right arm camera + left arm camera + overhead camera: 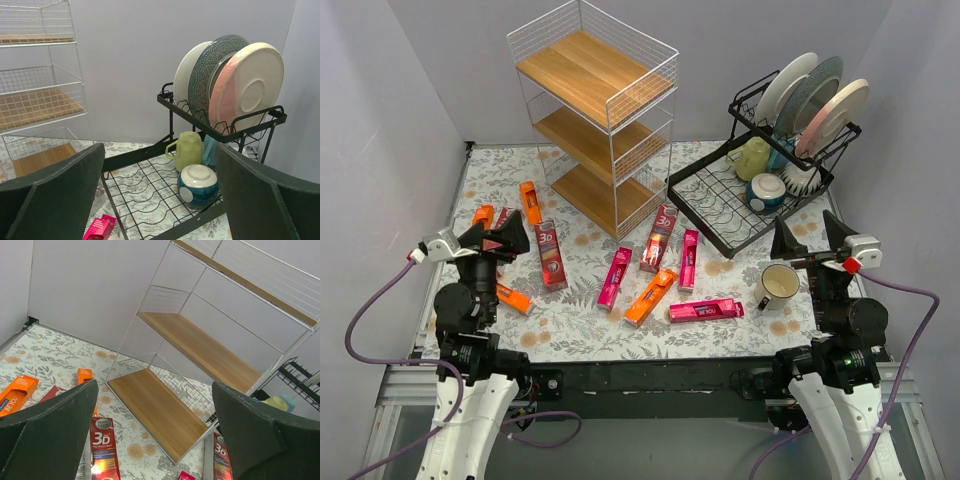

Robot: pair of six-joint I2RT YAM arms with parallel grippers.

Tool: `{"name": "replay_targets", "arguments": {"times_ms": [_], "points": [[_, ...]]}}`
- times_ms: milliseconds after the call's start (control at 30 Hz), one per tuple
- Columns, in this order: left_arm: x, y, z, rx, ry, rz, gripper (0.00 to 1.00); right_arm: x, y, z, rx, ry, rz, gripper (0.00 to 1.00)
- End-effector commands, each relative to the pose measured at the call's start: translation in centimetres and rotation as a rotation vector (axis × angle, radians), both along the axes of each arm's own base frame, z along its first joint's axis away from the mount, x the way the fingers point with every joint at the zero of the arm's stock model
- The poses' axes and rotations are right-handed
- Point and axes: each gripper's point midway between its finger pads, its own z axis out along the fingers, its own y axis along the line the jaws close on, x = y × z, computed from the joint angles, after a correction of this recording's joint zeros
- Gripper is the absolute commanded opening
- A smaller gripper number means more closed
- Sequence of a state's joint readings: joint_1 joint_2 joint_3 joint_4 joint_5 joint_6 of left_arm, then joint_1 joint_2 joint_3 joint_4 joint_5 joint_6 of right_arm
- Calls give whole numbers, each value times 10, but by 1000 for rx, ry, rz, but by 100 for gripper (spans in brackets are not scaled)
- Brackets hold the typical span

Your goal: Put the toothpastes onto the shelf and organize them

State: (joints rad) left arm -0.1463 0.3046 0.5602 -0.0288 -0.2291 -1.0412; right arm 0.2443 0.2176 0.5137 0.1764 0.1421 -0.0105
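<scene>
The white wire shelf (595, 110) with three wooden boards stands at the back centre, its boards bare; it also shows in the left wrist view (200, 345). Toothpaste boxes lie scattered on the floral table: orange ones (530, 202) (651, 296), pink ones (614, 277) (689, 259) (706, 310), dark red 3D ones (551, 254) (660, 238) (103, 450). My left gripper (492, 236) is open and empty above the left boxes. My right gripper (810, 236) is open and empty above a cup at the right.
A black dish rack (760, 190) with plates (815, 100), a yellow-green mug (189, 150) and a blue bowl (198, 185) stands at the back right. A cream cup (780, 285) sits on the table in front of it. Grey walls close in both sides.
</scene>
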Motion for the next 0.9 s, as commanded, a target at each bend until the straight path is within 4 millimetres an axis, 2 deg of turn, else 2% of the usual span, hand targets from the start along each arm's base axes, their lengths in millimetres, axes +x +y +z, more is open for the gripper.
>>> {"name": "replay_targets", "arguments": {"times_ms": [0, 600, 700, 867], "points": [[9, 1, -14, -14, 37, 12, 98, -7, 3, 9, 32, -48, 28, 99], [35, 1, -65, -93, 203, 41, 98, -4, 16, -30, 61, 13, 106, 99], [36, 6, -76, -121, 250, 78, 98, -4, 19, -34, 59, 20, 117, 99], [36, 23, -108, -207, 355, 199, 98, -3, 19, -39, 65, 22, 118, 99]]}}
